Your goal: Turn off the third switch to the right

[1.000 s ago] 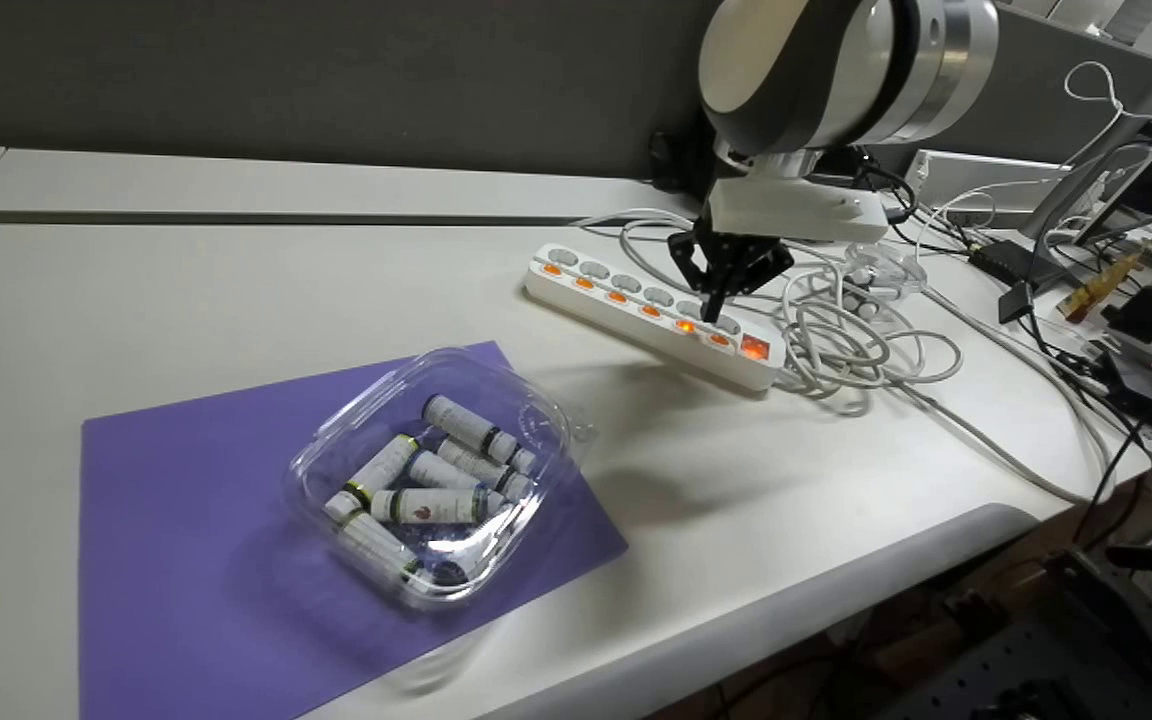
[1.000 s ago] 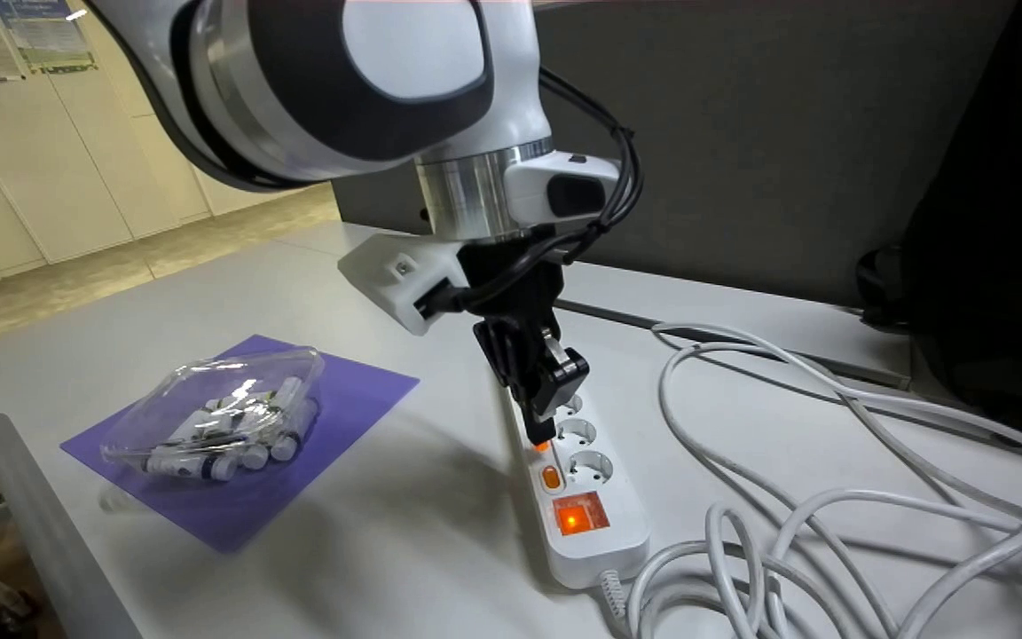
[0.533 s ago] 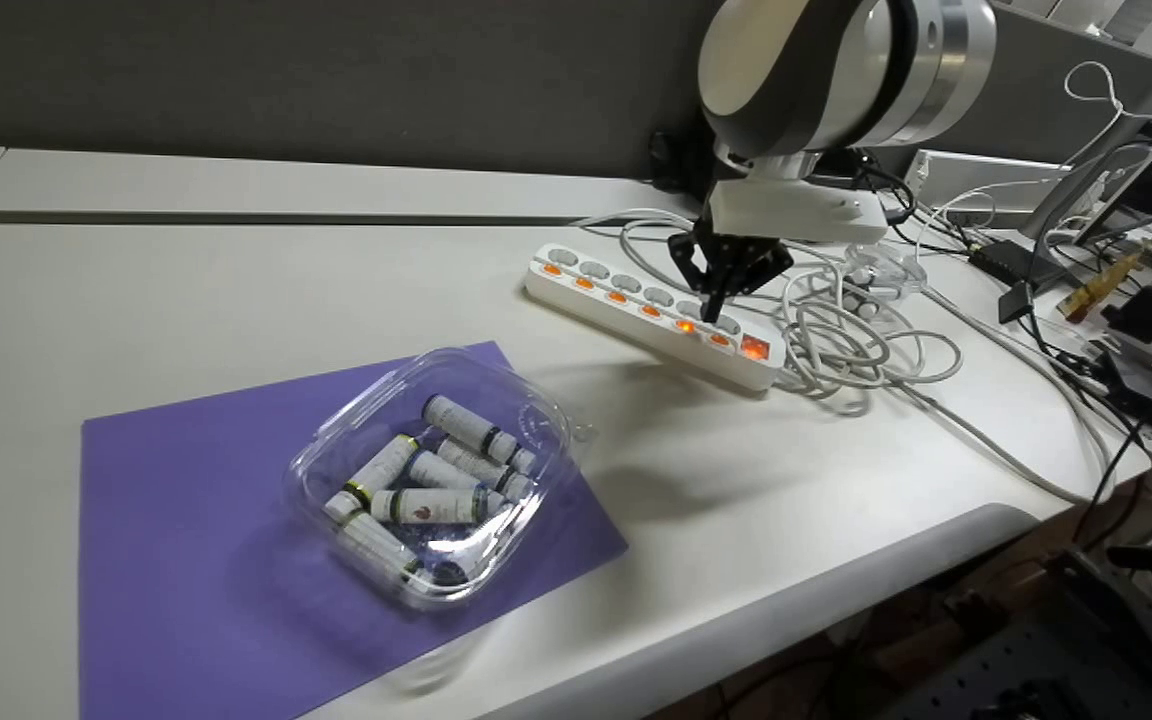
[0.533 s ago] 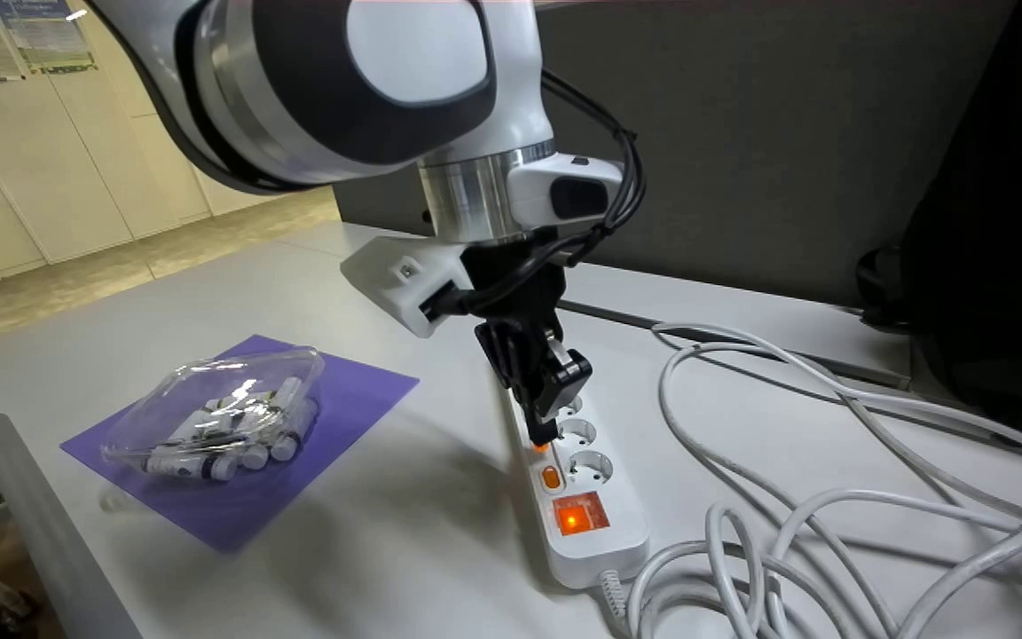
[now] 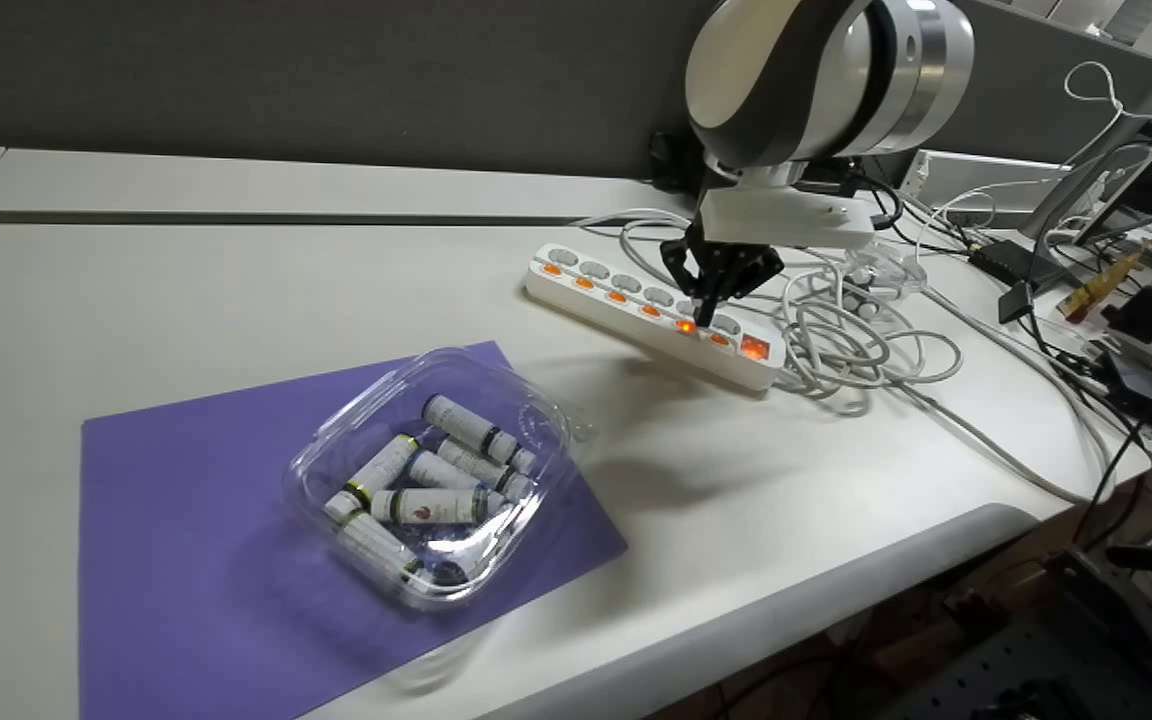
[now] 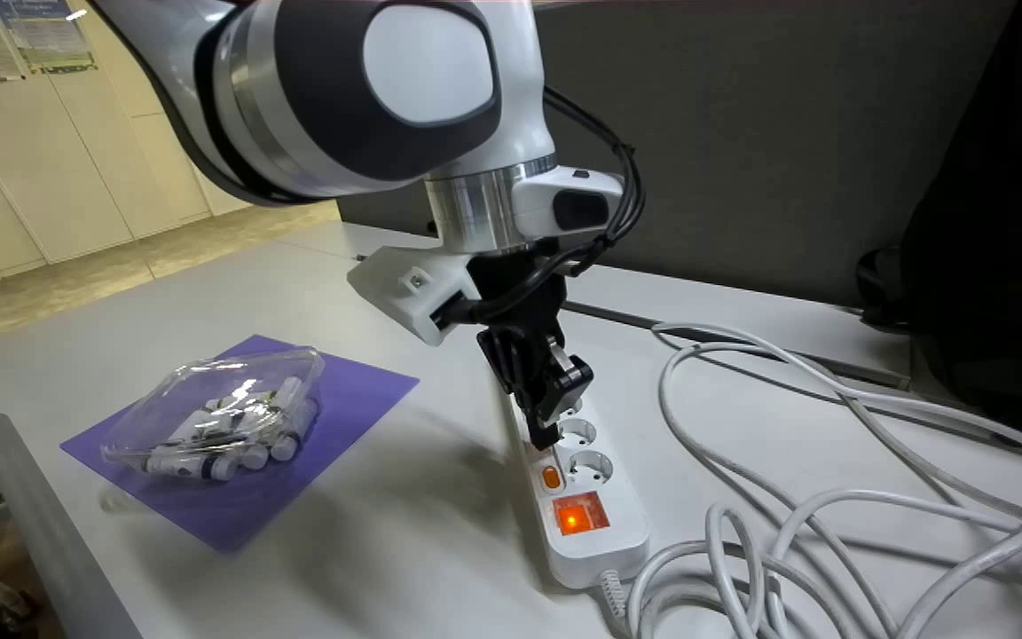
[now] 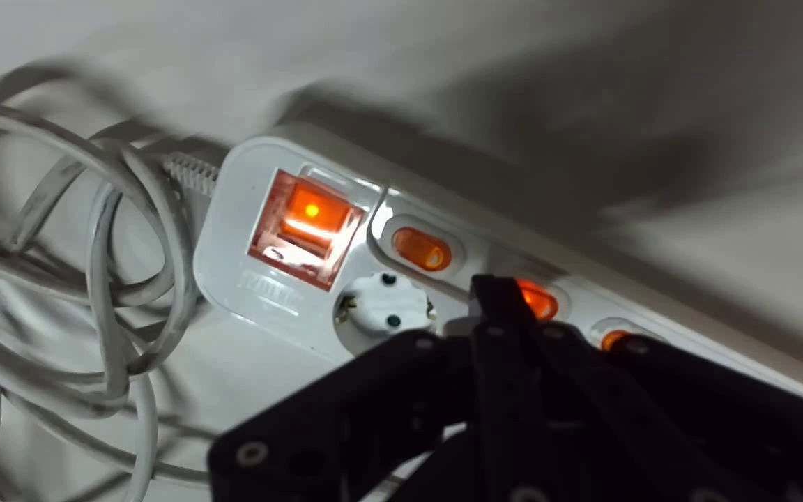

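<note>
A white power strip (image 5: pixel 656 322) lies on the table, with round sockets and a row of small orange switches. It also shows in the wrist view (image 7: pixel 269 293) and an exterior view (image 6: pixel 600 541). The large end switch (image 7: pixel 309 226) glows. The end-most small switch (image 7: pixel 422 249) looks unlit. The small switch beside it (image 7: pixel 539 300) glows brightly and also shows in an exterior view (image 5: pixel 686 327). My gripper (image 7: pixel 502 286) is shut and empty, pointing down. Its tips partly cover the glowing small switch; whether they touch it I cannot tell. In an exterior view the gripper (image 6: pixel 546 439) hides that switch.
Coiled white cables (image 5: pixel 841 340) lie at the strip's cord end. A clear plastic box (image 5: pixel 436 480) with several small bottles stands on a purple sheet (image 5: pixel 186 560). A dark panel (image 5: pixel 316 80) stands behind the table.
The arm and gripper have moved slightly down and along the strip, away from its cord end, closer to the glowing small switch. The strip and the box have not moved.
</note>
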You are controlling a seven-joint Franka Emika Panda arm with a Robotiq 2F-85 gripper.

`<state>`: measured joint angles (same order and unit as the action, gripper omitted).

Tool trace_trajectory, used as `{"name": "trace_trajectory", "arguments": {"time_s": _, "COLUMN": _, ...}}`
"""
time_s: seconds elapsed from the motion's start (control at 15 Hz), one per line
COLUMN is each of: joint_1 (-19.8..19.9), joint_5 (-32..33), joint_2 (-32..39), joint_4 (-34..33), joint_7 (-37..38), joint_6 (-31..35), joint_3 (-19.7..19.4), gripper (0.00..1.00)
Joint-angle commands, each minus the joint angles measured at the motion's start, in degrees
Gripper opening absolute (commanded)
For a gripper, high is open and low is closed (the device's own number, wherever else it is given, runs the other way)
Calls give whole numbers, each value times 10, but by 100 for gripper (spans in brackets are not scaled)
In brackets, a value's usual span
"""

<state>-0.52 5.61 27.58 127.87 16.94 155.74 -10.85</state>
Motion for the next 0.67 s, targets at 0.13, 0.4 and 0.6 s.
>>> {"name": "trace_trajectory", "arguments": {"time_s": 0.13, "joint_1": -7, "joint_5": -4, "joint_2": 13, "joint_4": -22, "joint_7": -3, "joint_6": -3, "joint_3": -1, "gripper": 0}}
{"name": "trace_trajectory", "arguments": {"time_s": 0.4, "joint_1": -4, "joint_5": -10, "joint_2": 16, "joint_4": -25, "joint_7": -8, "joint_6": -3, "joint_3": 4, "gripper": 0}}
{"name": "trace_trajectory", "arguments": {"time_s": 0.6, "joint_1": -5, "joint_5": -11, "joint_2": 17, "joint_4": -24, "joint_7": -8, "joint_6": -3, "joint_3": 6, "gripper": 0}}
